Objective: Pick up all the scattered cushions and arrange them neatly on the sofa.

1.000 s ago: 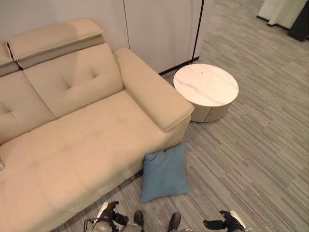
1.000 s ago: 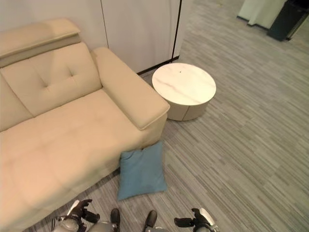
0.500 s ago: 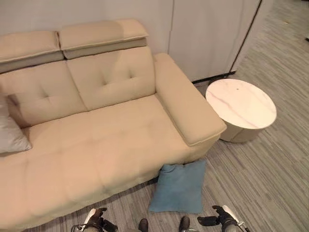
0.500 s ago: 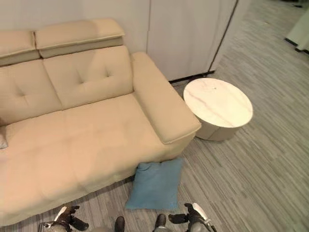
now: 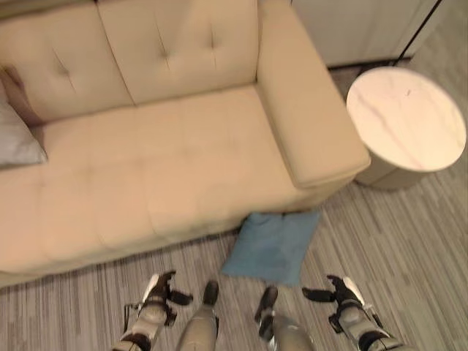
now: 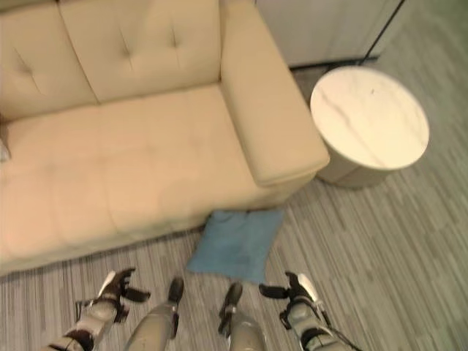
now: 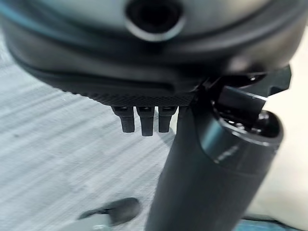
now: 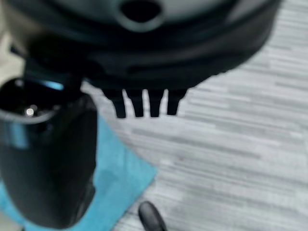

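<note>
A blue cushion (image 5: 272, 246) is lying flat on the striped floor (image 5: 409, 234), touching the front base of the beige sofa (image 5: 168, 168) below its armrest. A grey cushion (image 5: 16, 139) is resting on the seat at nine o'clock. A round table (image 5: 406, 124) is standing at two o'clock. The left hand (image 5: 162, 288) and right hand (image 5: 338, 292) are hanging low at six o'clock, fingers loosely spread, holding nothing.

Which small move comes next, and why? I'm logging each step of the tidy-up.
Probably lower both hands to the blue cushion. It lies flat on the floor against the sofa front, between the open, empty left robot hand and right robot hand.
</note>
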Controlling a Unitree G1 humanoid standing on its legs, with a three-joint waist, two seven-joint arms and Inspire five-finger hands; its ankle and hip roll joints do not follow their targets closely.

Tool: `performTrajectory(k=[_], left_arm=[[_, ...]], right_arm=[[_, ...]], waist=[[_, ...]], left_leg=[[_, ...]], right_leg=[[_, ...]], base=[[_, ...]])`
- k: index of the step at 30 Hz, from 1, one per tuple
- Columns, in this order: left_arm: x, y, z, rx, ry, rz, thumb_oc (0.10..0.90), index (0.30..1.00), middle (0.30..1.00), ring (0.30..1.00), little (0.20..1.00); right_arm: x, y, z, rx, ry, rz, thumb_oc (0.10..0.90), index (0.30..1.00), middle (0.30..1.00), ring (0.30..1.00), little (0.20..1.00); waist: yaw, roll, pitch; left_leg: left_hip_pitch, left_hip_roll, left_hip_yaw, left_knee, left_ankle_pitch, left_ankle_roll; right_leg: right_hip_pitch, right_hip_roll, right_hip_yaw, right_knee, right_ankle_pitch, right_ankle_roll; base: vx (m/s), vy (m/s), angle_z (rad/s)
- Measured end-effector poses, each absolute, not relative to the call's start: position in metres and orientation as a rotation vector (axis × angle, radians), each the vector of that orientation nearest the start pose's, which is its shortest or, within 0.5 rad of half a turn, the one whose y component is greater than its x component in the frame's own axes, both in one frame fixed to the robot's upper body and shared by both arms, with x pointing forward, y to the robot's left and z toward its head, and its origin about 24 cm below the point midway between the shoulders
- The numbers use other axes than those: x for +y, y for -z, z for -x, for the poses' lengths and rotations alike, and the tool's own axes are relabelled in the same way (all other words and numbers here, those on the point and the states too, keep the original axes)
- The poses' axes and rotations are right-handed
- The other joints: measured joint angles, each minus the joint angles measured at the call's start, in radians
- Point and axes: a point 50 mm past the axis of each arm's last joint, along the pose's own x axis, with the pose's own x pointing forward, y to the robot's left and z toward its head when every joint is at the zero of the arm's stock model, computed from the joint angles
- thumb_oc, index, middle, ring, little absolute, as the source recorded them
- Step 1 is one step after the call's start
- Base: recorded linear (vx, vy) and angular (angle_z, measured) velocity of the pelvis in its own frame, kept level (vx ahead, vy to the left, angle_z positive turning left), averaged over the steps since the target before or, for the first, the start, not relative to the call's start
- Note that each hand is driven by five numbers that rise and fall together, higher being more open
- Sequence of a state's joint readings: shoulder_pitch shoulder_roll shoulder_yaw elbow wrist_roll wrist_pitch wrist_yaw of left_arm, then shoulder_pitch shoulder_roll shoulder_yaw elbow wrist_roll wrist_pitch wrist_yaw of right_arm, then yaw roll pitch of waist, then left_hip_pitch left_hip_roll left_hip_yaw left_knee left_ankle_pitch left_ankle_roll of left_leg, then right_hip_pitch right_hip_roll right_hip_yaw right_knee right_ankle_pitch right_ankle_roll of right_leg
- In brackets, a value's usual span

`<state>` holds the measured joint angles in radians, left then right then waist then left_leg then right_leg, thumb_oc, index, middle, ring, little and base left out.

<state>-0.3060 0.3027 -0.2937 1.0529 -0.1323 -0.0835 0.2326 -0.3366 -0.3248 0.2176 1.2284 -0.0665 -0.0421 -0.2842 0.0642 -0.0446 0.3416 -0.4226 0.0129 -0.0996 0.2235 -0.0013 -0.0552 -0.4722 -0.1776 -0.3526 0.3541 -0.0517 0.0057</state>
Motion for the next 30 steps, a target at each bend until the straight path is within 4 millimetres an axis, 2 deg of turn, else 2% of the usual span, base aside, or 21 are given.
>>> performTrajectory(k=[2,3,4,5,6,7,8,9,10,12,13,14,15,17,24,25,30], left_arm=[[0.221,0.057,-0.278,0.528,-0.171,-0.395,0.800,0.900,0.900,0.900,0.900],[0.221,0.053,-0.283,0.513,-0.178,-0.388,0.800,0.900,0.900,0.900,0.900],[0.219,0.038,-0.298,0.457,-0.189,-0.381,0.800,0.900,0.900,0.900,0.900],[0.218,0.035,-0.301,0.444,-0.191,-0.379,0.800,0.900,0.900,0.900,0.900],[0.213,0.022,-0.314,0.396,-0.195,-0.367,0.800,0.900,0.900,0.900,0.900],[0.212,0.016,-0.319,0.374,-0.194,-0.360,0.800,0.900,0.900,0.900,0.900],[0.208,0.003,-0.330,0.326,-0.197,-0.354,0.800,0.900,0.900,0.900,0.900],[0.203,-0.015,-0.344,0.273,-0.197,-0.339,0.800,0.900,0.900,0.900,0.900],[0.201,-0.025,-0.351,0.246,-0.203,-0.328,0.800,0.900,0.900,0.900,0.900],[0.195,-0.053,-0.369,0.166,-0.220,-0.304,0.800,0.900,0.900,0.900,0.900],[0.194,-0.058,-0.372,0.149,-0.221,-0.308,0.800,0.900,0.900,0.900,0.900],[0.194,-0.064,-0.375,0.129,-0.225,-0.304,0.800,0.900,0.900,0.900,0.900],[0.193,-0.088,-0.385,0.062,-0.240,-0.294,0.800,0.900,0.900,0.900,0.900],[0.188,-0.110,-0.395,0.012,-0.244,-0.288,0.800,0.900,0.900,0.900,0.900],[0.162,-0.163,-0.413,-0.129,-0.201,-0.333,0.800,0.900,0.900,0.900,0.900],[0.157,-0.175,-0.416,-0.157,-0.195,-0.333,0.800,0.900,0.900,0.900,0.900],[0.150,-0.188,-0.418,-0.201,-0.193,-0.359,0.800,0.900,0.900,0.900,0.900]], right_arm=[[-0.257,0.076,-0.254,0.715,0.266,0.596,0.800,0.900,0.900,0.900,0.900],[-0.257,0.073,-0.259,0.701,0.275,0.594,0.800,0.900,0.900,0.900,0.900],[-0.257,0.060,-0.273,0.653,0.293,0.590,0.800,0.900,0.900,0.900,0.900],[-0.258,0.054,-0.280,0.633,0.297,0.591,0.800,0.900,0.900,0.900,0.900],[-0.263,0.037,-0.296,0.589,0.310,0.621,0.800,0.900,0.900,0.900,0.900],[-0.266,0.028,-0.303,0.567,0.327,0.626,0.800,0.900,0.900,0.900,0.900],[-0.271,0.007,-0.319,0.503,0.353,0.650,0.800,0.900,0.900,0.900,0.900],[-0.281,-0.020,-0.334,0.432,0.396,0.668,0.800,0.900,0.900,0.900,0.900],[-0.287,-0.033,-0.340,0.402,0.426,0.670,0.800,0.900,0.900,0.900,0.900],[-0.290,-0.072,-0.361,0.294,0.474,0.678,0.800,0.900,0.900,0.900,0.900],[-0.293,-0.082,-0.364,0.270,0.493,0.679,0.800,0.900,0.900,0.900,0.900],[-0.292,-0.094,-0.369,0.233,0.504,0.674,0.800,0.900,0.900,0.900,0.900],[-0.294,-0.130,-0.381,0.132,0.544,0.659,0.800,0.900,0.900,0.900,0.900],[-0.291,-0.160,-0.390,0.045,0.567,0.623,0.800,0.900,0.900,0.900,0.900],[-0.275,-0.196,-0.402,-0.060,0.566,0.538,0.800,0.900,0.900,0.900,0.900],[-0.268,-0.201,-0.405,-0.081,0.557,0.491,0.800,0.900,0.900,0.900,0.900],[-0.246,-0.208,-0.412,-0.126,0.510,0.491,0.800,0.900,0.900,0.900,0.900]], waist=[[-0.027,0.006,0.061],[-0.030,0.005,0.074],[-0.041,0.003,0.103],[-0.042,0.004,0.111],[-0.054,0.013,0.121],[-0.052,0.014,0.128],[-0.057,0.019,0.127],[-0.059,0.029,0.138],[-0.062,0.035,0.141],[-0.075,0.046,0.160],[-0.074,0.050,0.161],[-0.075,0.050,0.161],[-0.075,0.057,0.164],[-0.077,0.067,0.176],[-0.076,0.077,0.187],[-0.078,0.077,0.187],[-0.079,0.076,0.188]], left_leg=[[-0.121,0.007,0.014,0.079,0.002,0.004],[-0.149,0.008,0.015,0.100,-0.003,0.007],[-0.203,0.010,0.026,0.141,-0.008,0.003],[-0.230,0.011,0.030,0.155,-0.014,-0.002],[-0.304,0.018,0.050,0.219,-0.033,0.008],[-0.328,0.019,0.054,0.237,-0.039,0.000],[-0.399,0.022,0.070,0.289,-0.043,0.003],[-0.476,0.025,0.078,0.351,-0.067,0.005],[-0.514,0.024,0.080,0.373,-0.071,0.005],[-0.592,0.027,0.092,0.449,-0.086,0.014],[-0.626,0.028,0.096,0.491,-0.108,0.015],[-0.651,0.028,0.097,0.515,-0.120,0.010],[-0.738,0.037,0.111,0.580,-0.139,0.014],[-0.803,0.043,0.115,0.635,-0.151,0.019],[-0.964,0.057,0.106,0.780,-0.196,0.019],[-1.010,0.059,0.102,0.821,-0.210,0.026],[-1.093,0.059,0.102,0.898,-0.232,0.043]], right_leg=[[-0.122,-0.014,0.004,0.093,-0.016,-0.013],[-0.150,-0.019,0.007,0.113,-0.022,-0.019],[-0.217,-0.020,0.025,0.157,-0.029,-0.030],[-0.244,-0.022,0.029,0.171,-0.033,-0.035],[-0.317,-0.025,0.045,0.218,-0.040,-0.036],[-0.348,-0.026,0.056,0.236,-0.043,-0.042],[-0.423,-0.027,0.075,0.274,-0.044,-0.042],[-0.504,-0.038,0.087,0.332,-0.055,-0.058],[-0.541,-0.040,0.094,0.353,-0.056,-0.060],[-0.629,-0.042,0.123,0.423,-0.061,-0.069],[-0.664,-0.043,0.133,0.457,-0.078,-0.086],[-0.692,-0.044,0.141,0.479,-0.086,-0.084],[-0.784,-0.042,0.162,0.532,-0.090,-0.086],[-0.850,-0.040,0.169,0.572,-0.093,-0.091],[-1.001,-0.037,0.179,0.682,-0.112,-0.112],[-1.042,-0.037,0.181,0.713,-0.118,-0.118],[-1.123,-0.038,0.198,0.773,-0.123,-0.118]], base=[[-0.19,-0.067,0.09],[-0.22,-0.032,-0.07],[-0.15,-0.017,-0.15],[-0.19,0.002,-0.24],[-0.10,-0.008,-0.24],[-0.12,-0.016,-0.31],[-0.07,-0.003,-0.30],[-0.04,0.001,-0.22],[-0.04,0.001,-0.11],[-0.03,-0.007,-0.04],[0.01,-0.004,-0.09],[0.02,-0.014,-0.21],[0.02,-0.012,-0.23],[0.02,-0.014,-0.16],[0.04,-0.023,-0.07],[0.04,0.025,-0.03],[0.02,0.003,-0.05]])
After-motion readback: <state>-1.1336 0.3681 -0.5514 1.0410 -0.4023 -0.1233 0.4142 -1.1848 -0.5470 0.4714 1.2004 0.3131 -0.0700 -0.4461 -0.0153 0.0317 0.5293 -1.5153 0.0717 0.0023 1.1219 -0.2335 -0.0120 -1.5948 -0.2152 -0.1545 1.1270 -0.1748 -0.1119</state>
